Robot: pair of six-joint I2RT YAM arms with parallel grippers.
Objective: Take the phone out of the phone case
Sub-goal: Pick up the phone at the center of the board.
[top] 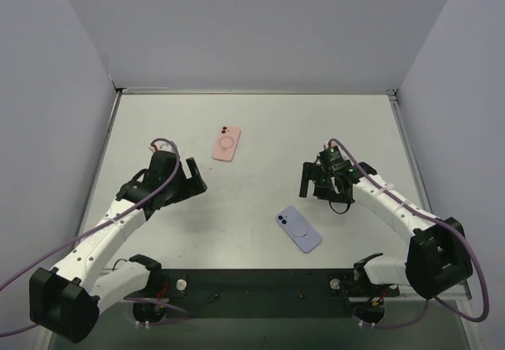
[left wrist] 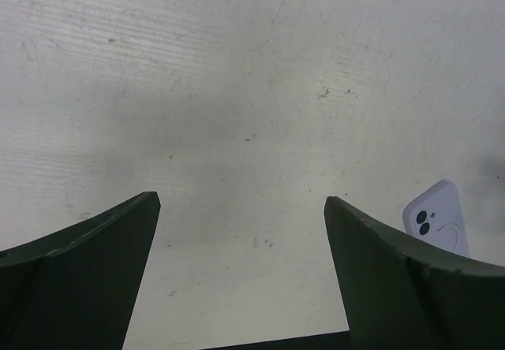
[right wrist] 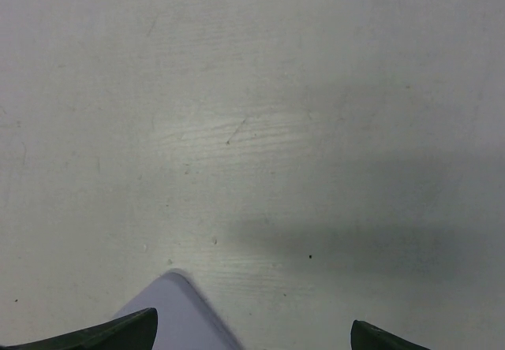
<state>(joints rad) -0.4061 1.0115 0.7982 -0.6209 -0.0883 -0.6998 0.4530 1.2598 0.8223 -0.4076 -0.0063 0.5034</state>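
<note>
Two cased phones lie camera side up on the white table (top: 260,121). A lavender one (top: 298,228) is near the front centre, and a pink one (top: 226,143) lies farther back. My right gripper (top: 314,188) hovers open just behind the lavender phone, whose corner (right wrist: 177,314) shows by the left fingertip in the right wrist view. My left gripper (top: 193,178) stands open over bare table, to the front left of the pink phone. In the left wrist view the lavender phone (left wrist: 436,217) peeks past the right finger. Both the left gripper (left wrist: 241,200) and the right gripper (right wrist: 252,322) hold nothing.
Grey walls (top: 71,90) enclose the table on the left, back and right. A dark base rail (top: 252,291) with both arm mounts runs along the near edge. Purple cables (top: 158,149) trail from each arm.
</note>
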